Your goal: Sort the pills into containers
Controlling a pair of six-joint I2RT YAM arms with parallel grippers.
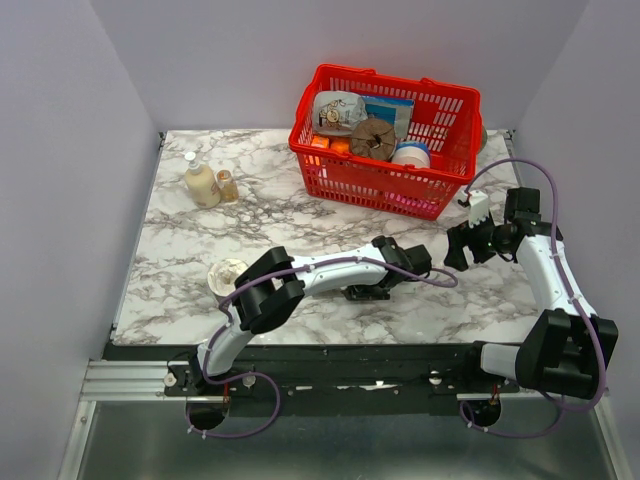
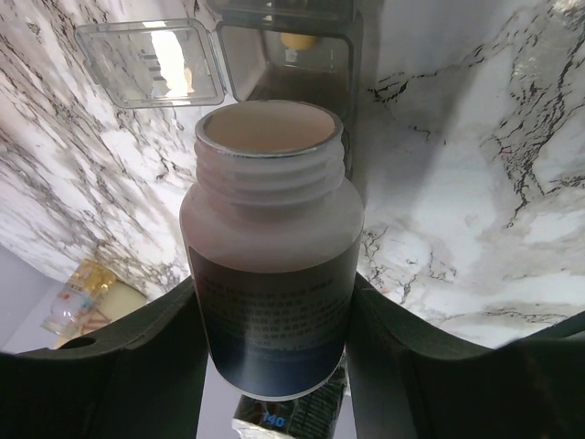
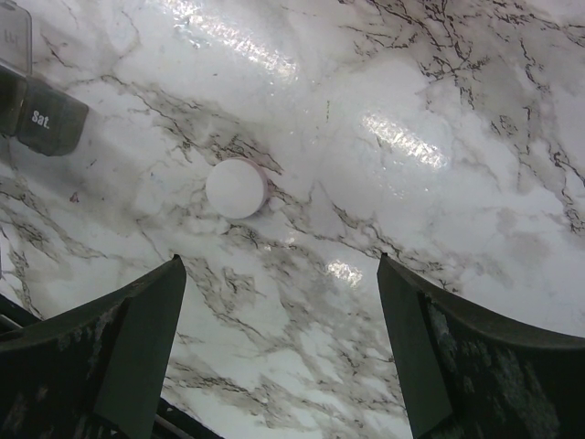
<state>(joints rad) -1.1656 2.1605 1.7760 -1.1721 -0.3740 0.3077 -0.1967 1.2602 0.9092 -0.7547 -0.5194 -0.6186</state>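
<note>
My left gripper (image 2: 271, 306) is shut on an uncapped white pill bottle (image 2: 270, 247) with a dark label. The bottle's mouth points at the containers (image 2: 315, 69), a dark grey strip. One compartment stands open with its clear lid (image 2: 151, 64) folded back, and a yellow pill (image 2: 292, 40) lies inside. From above, the left gripper (image 1: 405, 262) hangs over the containers (image 1: 362, 293) at mid-table. My right gripper (image 1: 463, 250) hovers to their right. Its jaws stand open and empty (image 3: 279, 270) above the marble. A round white cap (image 3: 236, 187) lies just ahead, and the strip's "Sat." end (image 3: 50, 123) shows at the left.
A red basket (image 1: 385, 140) full of packages stands at the back right. Two small bottles (image 1: 205, 185) stand at the back left. A round silvery tin (image 1: 227, 277) sits near the front left, beside the left arm's elbow.
</note>
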